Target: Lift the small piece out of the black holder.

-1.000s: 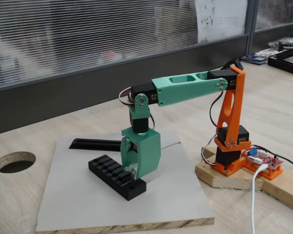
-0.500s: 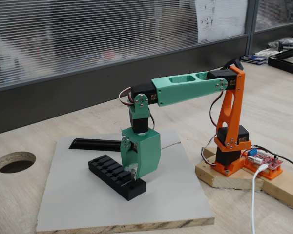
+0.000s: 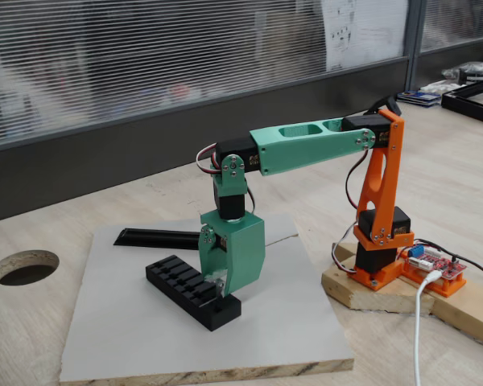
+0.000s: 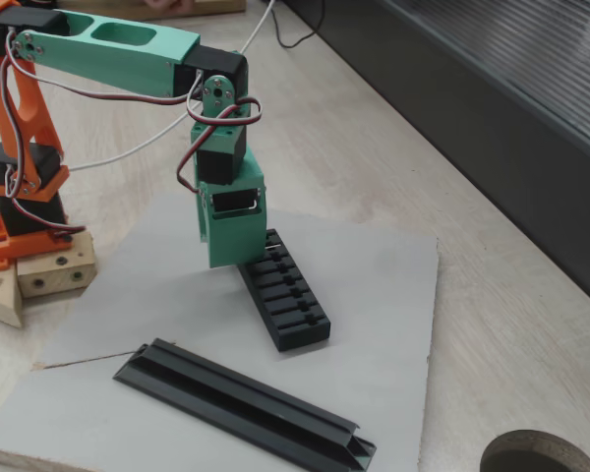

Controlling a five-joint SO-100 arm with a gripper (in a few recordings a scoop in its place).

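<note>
We see the gripper (image 3: 218,281) pointing straight down, its green body planted on the near end of the black holder (image 3: 183,283) in a fixed view; in the other fixed view the gripper (image 4: 234,261) sits over the far end of the black holder (image 4: 289,303). Fingertips are buried behind the green housing, so we cannot tell whether the jaws are wide, narrow or pinching anything. A small pale glint shows at the tips right at the holder's top, likely the small piece (image 3: 220,279), still down at slot level, not lifted; too tiny to be sure.

We judge the piece light, stiff, thin metal, smooth and slippery, easy to pop sideways or drop. Best hold looks like the upright leg of the tab, pinched flat across its faces, then pulled straight up so it does not jam in the slot. The holder is light plastic and may ride up with it.

The holder's other slots look empty in both fixed views. It rests on a grey board (image 4: 393,295); a longer black bar (image 4: 246,403) lies well apart on the same board, on a wooden table (image 3: 48,233)
</note>
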